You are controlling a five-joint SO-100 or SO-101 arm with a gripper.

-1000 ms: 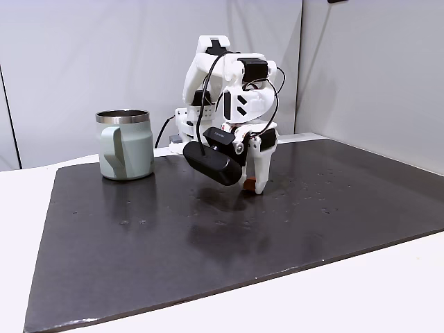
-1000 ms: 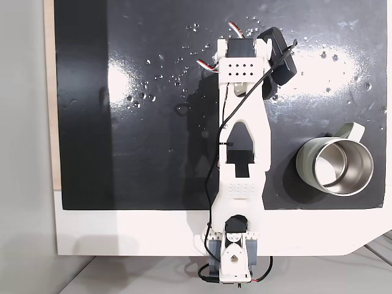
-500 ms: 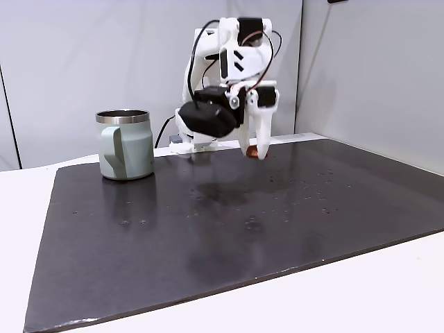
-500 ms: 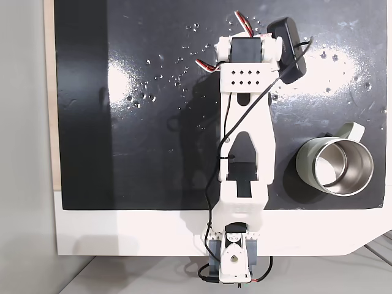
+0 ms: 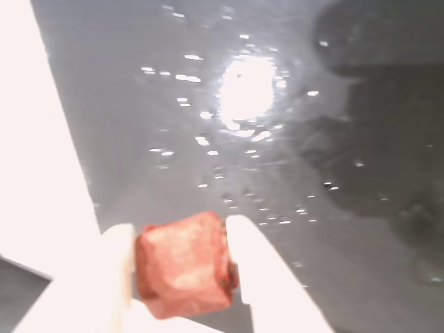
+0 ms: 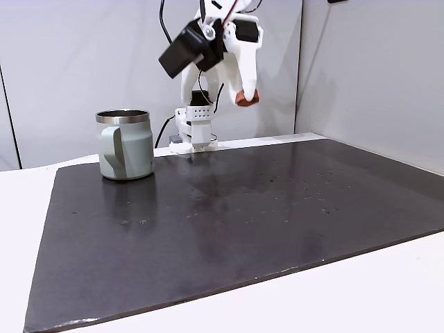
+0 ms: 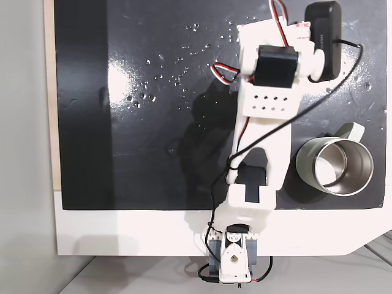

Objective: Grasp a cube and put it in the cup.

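Note:
The reddish-brown cube (image 5: pixel 184 263) sits clamped between my two white fingertips, and my gripper (image 5: pixel 182 257) is shut on it in the wrist view, well above the dark mat. In a fixed view from the side, the gripper (image 6: pixel 245 96) hangs high in the air with the cube (image 6: pixel 245 97) at its tip. The sage-green cup (image 6: pixel 125 144) stands upright on the mat, down and to the left of the gripper. From above, the cup (image 7: pixel 334 165) shows its steel rim and shiny steel inside, to the right of the white arm (image 7: pixel 268 104).
The black mat (image 6: pixel 229 222) covers most of the white table (image 6: pixel 333 305). The arm's base (image 7: pixel 229 260) is clamped at the table's near edge in a fixed view from above. Grey walls stand behind and to the right in the side view.
The arm has lifted from mat level to high in the air, carrying the cube up with it. The cup has stayed put.

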